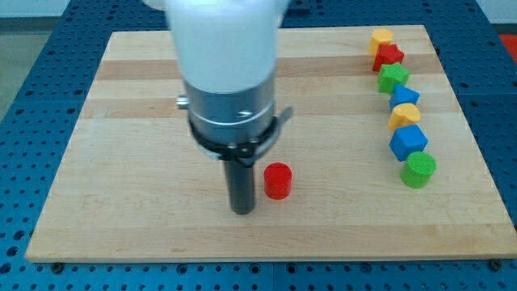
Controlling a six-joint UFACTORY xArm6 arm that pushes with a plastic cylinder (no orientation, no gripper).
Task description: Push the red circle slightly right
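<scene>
My tip (243, 210) rests on the pale wooden worktop (121, 202), just at the view's left of the small red circle block (277, 180). There are no jaws, only a rod.

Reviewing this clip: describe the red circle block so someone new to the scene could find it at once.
Start at the wooden board and find the dark rod coming down near its middle. Just to the view's right of my tip stands the red circle, a short cylinder. It sits alone, far from the column of blocks by the right edge, where the red star is the only other red piece.
</scene>
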